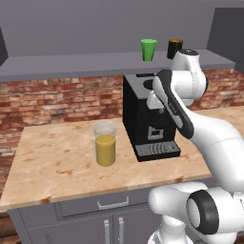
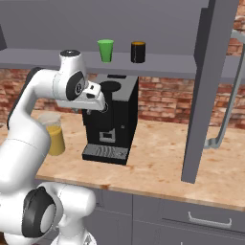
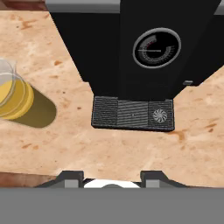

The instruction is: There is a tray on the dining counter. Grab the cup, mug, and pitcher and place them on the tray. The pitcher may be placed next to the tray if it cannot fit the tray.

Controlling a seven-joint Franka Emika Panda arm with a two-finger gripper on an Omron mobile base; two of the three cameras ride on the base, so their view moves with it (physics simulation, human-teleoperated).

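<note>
Pitcher (image 1: 105, 143): clear glass cylinder, orange-yellow liquid, centre-left on speckled wood-grain counter (image 1: 57, 157), beside boxy black coffee machine (image 1: 145, 119). Cup (image 1: 148, 49), green tapered, and mug (image 1: 174, 48), black, top centre on grey shelf (image 1: 71, 64). Gripper (image 3: 112, 178), bottom edge of hand view: fingers part-spread, holding nothing.

No readable text; the coffee machine (image 3: 131, 65) dial markings are illegible.

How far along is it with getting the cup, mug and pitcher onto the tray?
Nothing looks done yet. The green cup and black mug sit on the shelf above the coffee machine; the pitcher stands on the wood counter beside it. The gripper holds nothing, hanging in front of the machine's drip grate. All three pickups remain.
</note>
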